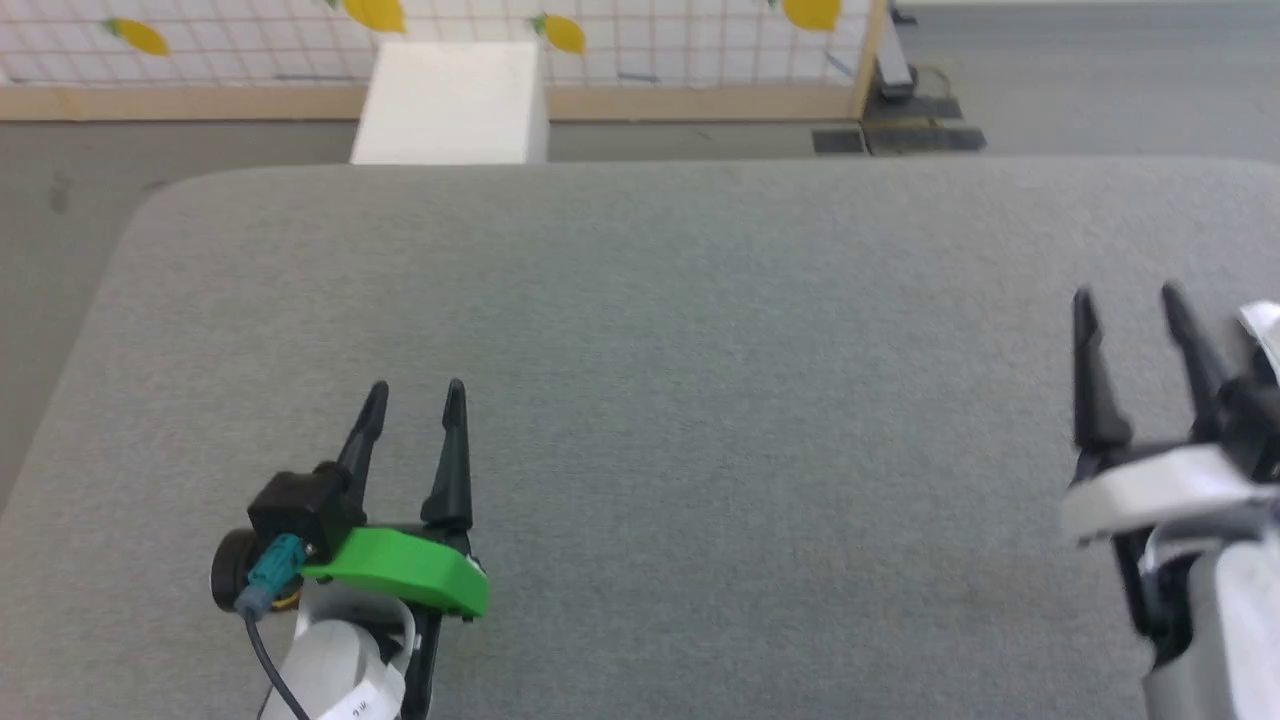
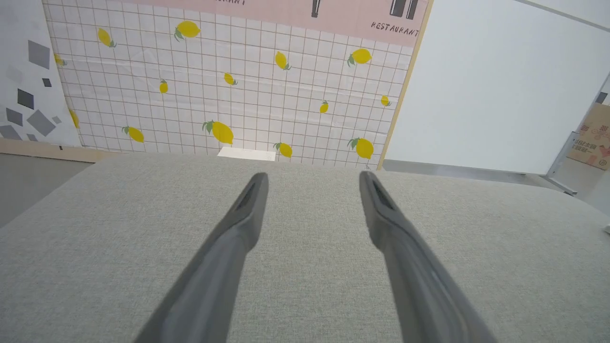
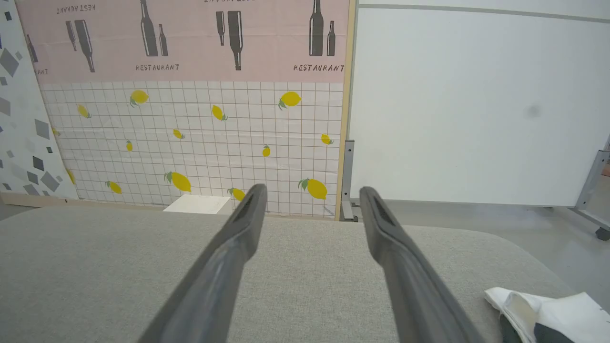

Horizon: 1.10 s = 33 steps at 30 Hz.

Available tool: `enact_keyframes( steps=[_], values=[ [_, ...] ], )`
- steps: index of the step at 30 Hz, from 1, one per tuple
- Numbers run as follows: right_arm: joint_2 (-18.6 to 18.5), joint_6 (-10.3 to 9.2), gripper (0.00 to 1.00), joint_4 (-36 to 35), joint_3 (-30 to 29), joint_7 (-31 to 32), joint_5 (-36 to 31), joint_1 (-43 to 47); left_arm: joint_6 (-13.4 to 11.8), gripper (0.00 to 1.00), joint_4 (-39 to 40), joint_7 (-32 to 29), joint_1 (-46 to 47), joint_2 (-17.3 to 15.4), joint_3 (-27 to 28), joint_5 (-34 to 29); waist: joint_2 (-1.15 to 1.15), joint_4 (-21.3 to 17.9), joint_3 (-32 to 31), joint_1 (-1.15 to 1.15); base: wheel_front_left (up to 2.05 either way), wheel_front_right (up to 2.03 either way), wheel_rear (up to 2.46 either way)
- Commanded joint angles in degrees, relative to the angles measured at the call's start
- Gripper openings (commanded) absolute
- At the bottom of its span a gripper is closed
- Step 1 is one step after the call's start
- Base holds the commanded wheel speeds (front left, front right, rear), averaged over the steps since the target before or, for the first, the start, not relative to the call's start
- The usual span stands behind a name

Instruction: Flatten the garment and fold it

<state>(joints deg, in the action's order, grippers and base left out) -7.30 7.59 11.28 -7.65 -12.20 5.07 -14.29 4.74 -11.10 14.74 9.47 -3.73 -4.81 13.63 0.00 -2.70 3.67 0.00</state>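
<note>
The garment (image 3: 553, 312) shows as a crumpled white heap with a dark patch at the lower right of the right wrist view, near the table's right edge. A white bit of cloth (image 1: 1264, 328) peeks in at the head view's right edge, just right of my right gripper (image 1: 1126, 295). That gripper (image 3: 312, 188) is open, with nothing between its fingers, and stands left of the heap without touching it. My left gripper (image 1: 416, 388) hovers open over the bare left part of the table (image 1: 700, 380), far from the garment. Its fingers (image 2: 248, 209) hold nothing.
The grey fabric-covered table has rounded far corners. A white box (image 1: 450, 100) stands on the floor just beyond its far edge. Behind it are a lemon-patterned wall panel (image 2: 214, 95) and a white board (image 3: 476, 105) on a metal stand.
</note>
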Motion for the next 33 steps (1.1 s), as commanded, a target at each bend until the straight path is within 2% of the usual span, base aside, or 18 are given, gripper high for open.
enact_keyframes(
  steps=[1, 13, 33],
  values=[
    [0.65, -0.10, 1.00, -1.01, 0.35, -0.42, 0.19, 2.17, 0.19, 1.00, -0.37, 0.25, -0.92, 0.29, -0.22, 0.53, 0.00, 2.24, -2.29, 0.00, 0.00, 0.00, 0.00],
    [4.02, -0.10, 1.00, -5.17, 0.41, -0.41, -1.86, 11.84, 0.18, 1.00, -1.53, 0.26, -2.65, 0.76, -1.97, 0.54, 0.00, 4.54, -3.45, 0.00, 0.00, 0.00, 0.00],
    [4.41, -0.10, 1.00, -5.90, 1.97, -0.28, 0.77, 19.10, -2.12, 1.00, -0.67, 0.26, -7.50, 0.85, -3.44, 1.00, 0.00, 5.08, -6.73, 0.00, 0.00, 0.00, 0.00]
  ],
)
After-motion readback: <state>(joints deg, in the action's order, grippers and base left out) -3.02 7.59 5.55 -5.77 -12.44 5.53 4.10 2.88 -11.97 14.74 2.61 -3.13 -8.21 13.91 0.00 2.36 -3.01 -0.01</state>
